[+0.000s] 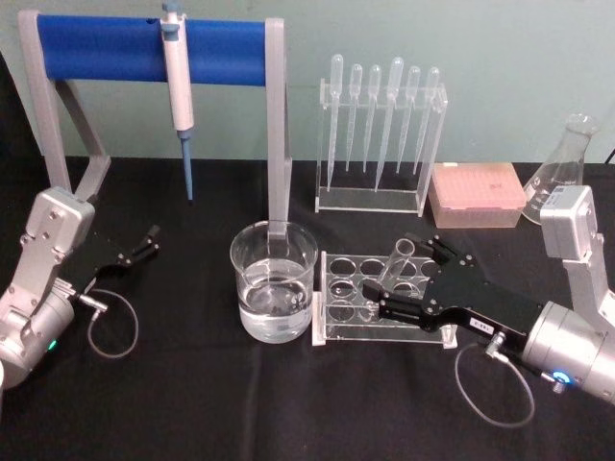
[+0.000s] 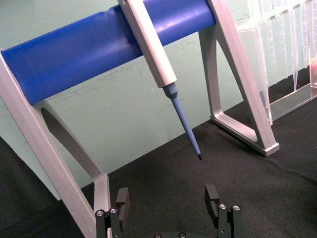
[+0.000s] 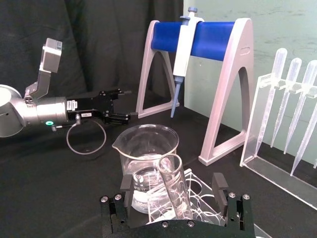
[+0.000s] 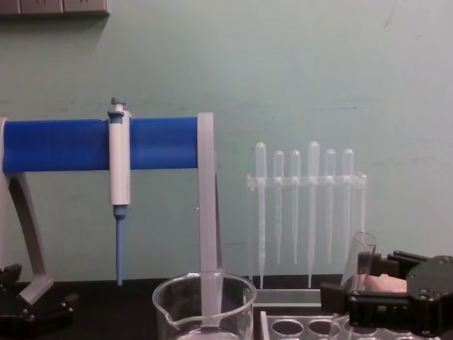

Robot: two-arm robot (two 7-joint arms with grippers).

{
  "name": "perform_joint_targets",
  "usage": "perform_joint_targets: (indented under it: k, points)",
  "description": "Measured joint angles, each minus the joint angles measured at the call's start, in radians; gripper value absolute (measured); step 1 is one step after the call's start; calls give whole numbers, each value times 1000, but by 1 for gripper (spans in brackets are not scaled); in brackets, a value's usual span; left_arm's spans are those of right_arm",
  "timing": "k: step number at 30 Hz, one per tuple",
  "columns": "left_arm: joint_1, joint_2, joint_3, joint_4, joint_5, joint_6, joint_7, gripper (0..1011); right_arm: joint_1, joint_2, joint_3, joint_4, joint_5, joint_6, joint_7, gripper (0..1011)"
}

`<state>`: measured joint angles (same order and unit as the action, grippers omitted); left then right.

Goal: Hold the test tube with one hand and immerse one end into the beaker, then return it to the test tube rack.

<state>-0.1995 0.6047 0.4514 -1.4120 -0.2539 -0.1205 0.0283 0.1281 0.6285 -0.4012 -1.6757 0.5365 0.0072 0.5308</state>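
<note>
right end effector (image 1: 391,274): low over the test tube rack (image 1: 327,317), spread wide, one finger on each side of the test tube (image 1: 402,255). I hold nothing, and I cannot tell whether either pad touches the glass.
test tube: stands in one of the rack's holes, leaning, open rim up, between my fingers.
beaker (image 1: 240,274): just beside the rack on my left, part full of clear liquid.
left end effector (image 1: 135,250): parked near the table (image 1: 192,403), well off to the left, fingers apart and empty.
risk, closing: the tube leans. If one finger meets it first, I judge it will pivot in its hole and slide out of the pinch.
risk, lifting: smooth glass may slip in a light grip. Pulling off the tube's own line could jam it in the hole and drag the rack.
risk, carrying: the beaker is close, so a low swing could knock its rim or spill the liquid.
</note>
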Motion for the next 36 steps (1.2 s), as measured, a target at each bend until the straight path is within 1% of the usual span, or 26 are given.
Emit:
perform_joint_targets:
  k: [3, 5, 7, 9, 11, 14, 15, 17, 18, 21, 22, 24, 25, 28, 31, 36]
  points:
    - [0, 0, 0, 0, 0, 0, 0, 1000, 0, 1, 0, 0, 1, 0, 0, 997]
    - [0, 0, 0, 0, 0, 0, 0, 1000, -1, 2, 1, 0, 2, 0, 2, 966]
    - [0, 0, 0, 0, 0, 0, 0, 1000, -1, 3, 1, 0, 3, 0, 3, 899]
    - [0, 0, 0, 0, 0, 0, 0, 1000, -1, 4, 1, 0, 4, -1, 3, 888]
    - [0, 0, 0, 0, 0, 0, 0, 1000, -1, 4, 1, 0, 5, -1, 4, 814]
    - [0, 0, 0, 0, 0, 0, 0, 1000, -1, 5, 2, 0, 6, -1, 5, 738]
    - [0, 0, 0, 0, 0, 0, 0, 1000, -1, 5, 2, -1, 6, -1, 5, 682]
    - [0, 0, 0, 0, 0, 0, 0, 1000, -2, 5, 2, -1, 6, -1, 6, 643]
    - [0, 0, 0, 0, 0, 0, 0, 1000, -2, 5, 2, -1, 7, -1, 6, 582]
    - [0, 0, 0, 0, 0, 0, 0, 1000, -2, 6, 2, -1, 7, -2, 6, 520]
    - [0, 0, 0, 0, 0, 0, 0, 1000, -2, 6, 2, -1, 7, -2, 7, 459]
    - [0, 0, 0, 0, 0, 0, 0, 1000, -2, 6, 3, -1, 7, -2, 7, 421]
    - [0, 0, 0, 0, 0, 0, 0, 1000, -2, 6, 3, -1, 8, -2, 7, 365]
    - [0, 0, 0, 0, 0, 0, 0, 1000, -2, 6, 3, -1, 8, -2, 7, 281]
    - [0, 0, 0, 0, 0, 0, 0, 1000, -2, 7, 3, -1, 8, -2, 7, 253]
    - [0, 0, 0, 0, 0, 0, 0, 1000, -2, 7, 3, -1, 9, -2, 8, 251]
